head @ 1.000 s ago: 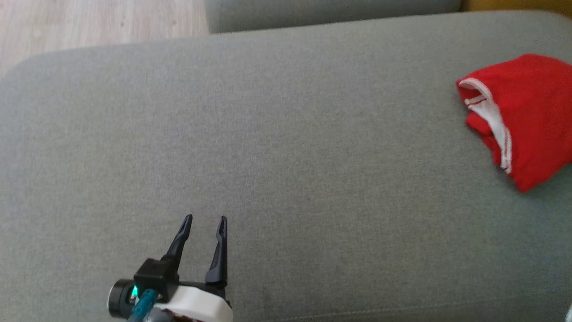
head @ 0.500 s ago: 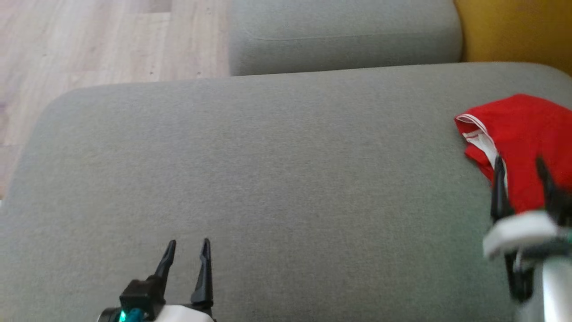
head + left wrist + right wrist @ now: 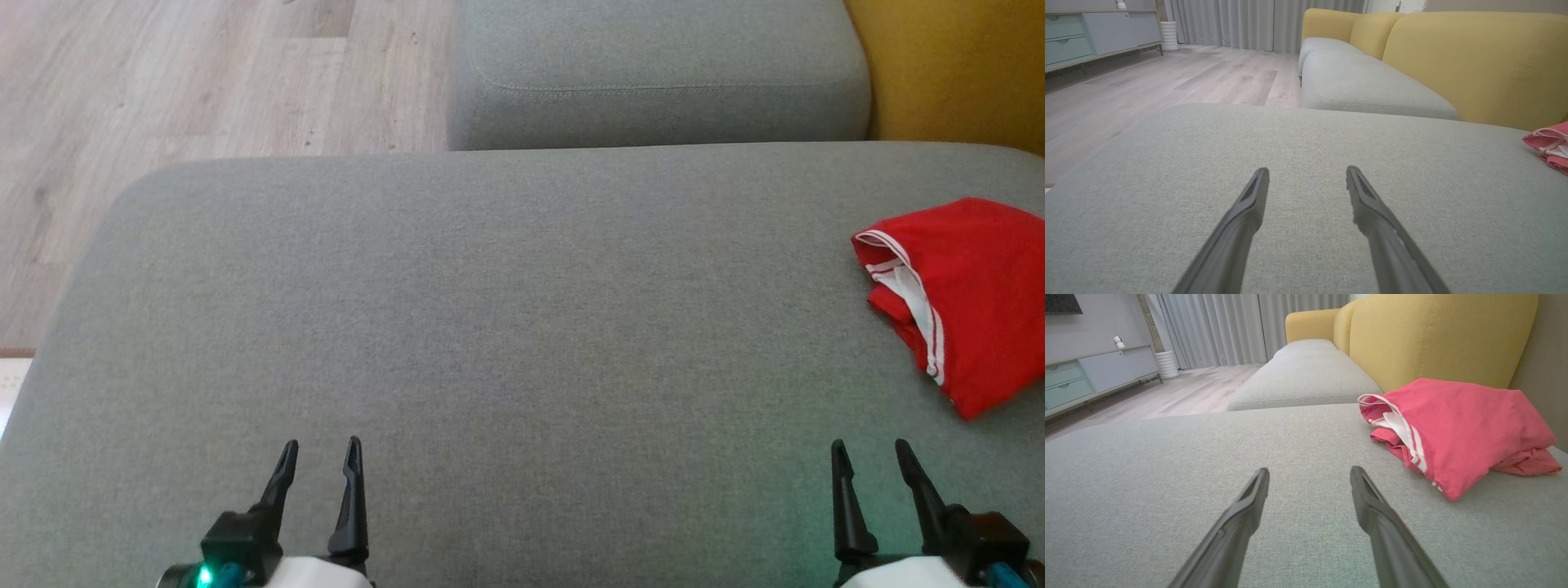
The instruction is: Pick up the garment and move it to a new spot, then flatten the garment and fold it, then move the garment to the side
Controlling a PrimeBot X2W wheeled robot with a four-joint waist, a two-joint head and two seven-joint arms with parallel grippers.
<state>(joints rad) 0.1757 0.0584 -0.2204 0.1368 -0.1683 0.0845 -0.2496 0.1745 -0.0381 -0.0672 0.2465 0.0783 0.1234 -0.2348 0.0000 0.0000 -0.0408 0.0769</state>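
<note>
1. Grey sofa cushion (image 3: 506, 327): the big flat surface in front of me, wide and bare in the middle, so there is enough room for spreading cloth.
2. Wooden floor (image 3: 204, 82) is behind it at far left, a second grey cushion (image 3: 653, 73) is straight behind, and the yellow backrest (image 3: 955, 73) is at far right.
3. Garment (image 3: 971, 294): red with white trim, lying on the right part of the big cushion, near the backrest. It is doubled over in some layers, compact but loose, and one corner points toward me.
4. Right end effector (image 3: 869, 447): fingers spread apart, nothing between them. It hovers low over the cushion, near the garment but not touching; the garment is fwd and to the right of it.
5. Left end effector (image 3: 321, 445): also wide open and empty, at the near left, well apart from the garment.
6. Step, my judgement: the garment sits at the side in layers and both arms are parked, so I lean to "move to the side" as done. But the bundle is not neat, so maybe nothing is begun; I cannot tell for sure.
7. Next move, if work remains: the right arm reaches fwd-right, closes on the near trimmed edge, taking the top layers only, and lifts toward the bare centre. Approach low, since soft cloth slips easily.
</note>
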